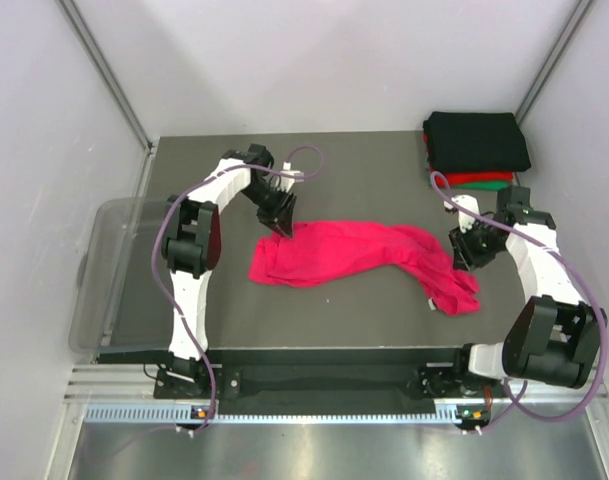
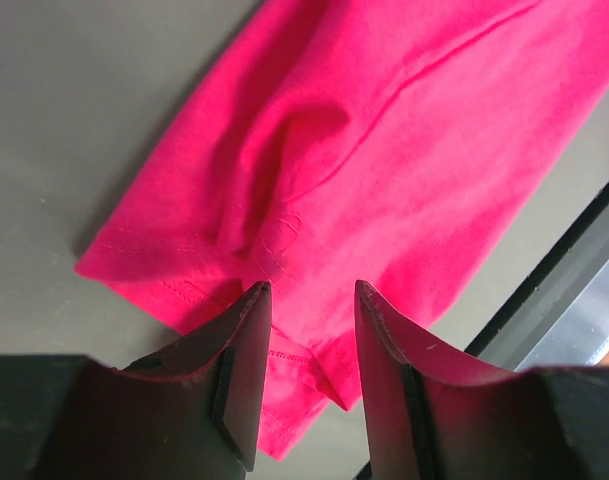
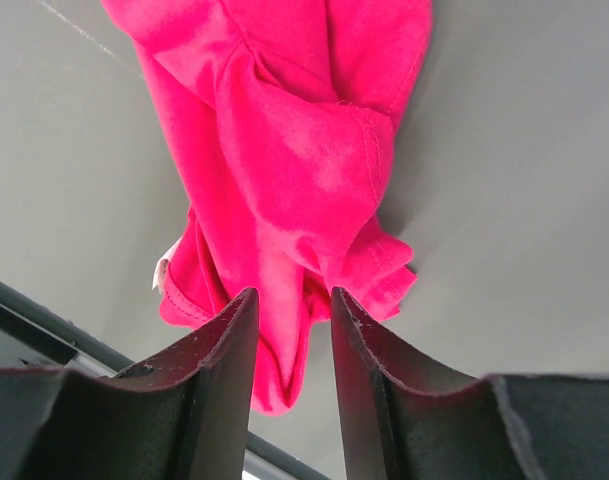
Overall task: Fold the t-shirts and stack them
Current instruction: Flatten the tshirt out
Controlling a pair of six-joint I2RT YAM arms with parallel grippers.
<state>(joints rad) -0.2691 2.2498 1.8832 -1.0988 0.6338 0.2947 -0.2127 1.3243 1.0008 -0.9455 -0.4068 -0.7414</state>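
Magenta t-shirt (image 1: 354, 252) lies stretched left to right across the middle of the tabletop (image 1: 364, 180). Left end effector (image 2: 311, 290) sits over its far-left hem, fingers spread, cloth flat beneath. Right end effector (image 3: 292, 295) is above the bunched right end. Cloth lies below the narrow gap, and it isn't pinched. Far-right corner: black t-shirt (image 1: 477, 140) stacked on red t-shirt (image 1: 464, 178) on green t-shirt (image 1: 494, 186). Clear bin (image 1: 104, 215) at the left edge, well apart from the shirts.
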